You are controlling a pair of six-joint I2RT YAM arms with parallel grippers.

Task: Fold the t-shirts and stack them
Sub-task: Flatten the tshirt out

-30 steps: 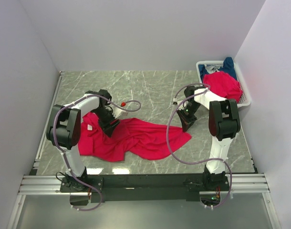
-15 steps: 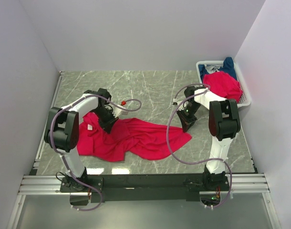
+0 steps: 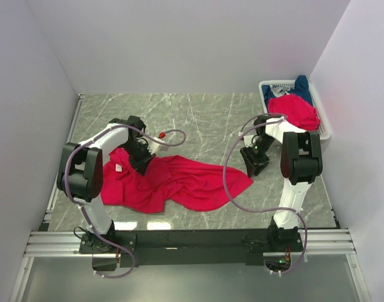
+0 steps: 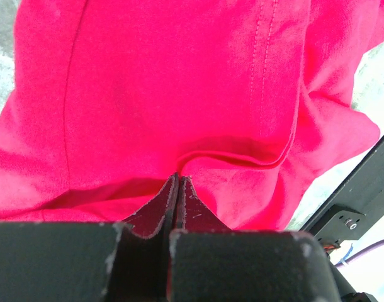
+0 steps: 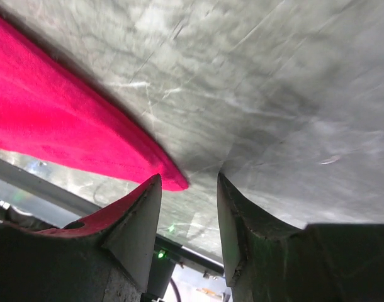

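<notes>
Zero shirts folded or stacked: one red t-shirt (image 3: pixel 179 182) lies crumpled on the surface (image 3: pixel 198 113), left jaws pinched tight on its cloth, right jaws half-open and empty at its corner, second red t-shirt (image 3: pixel 296 112) and dark blue t-shirt (image 3: pixel 301 85) wait in the basket (image 3: pixel 265 88).

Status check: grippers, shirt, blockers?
Left gripper shut on red t-shirt. Right gripper open, shirt corner at its tips, ungripped. Shirt crumpled, unfolded. Nothing in the way.
</notes>
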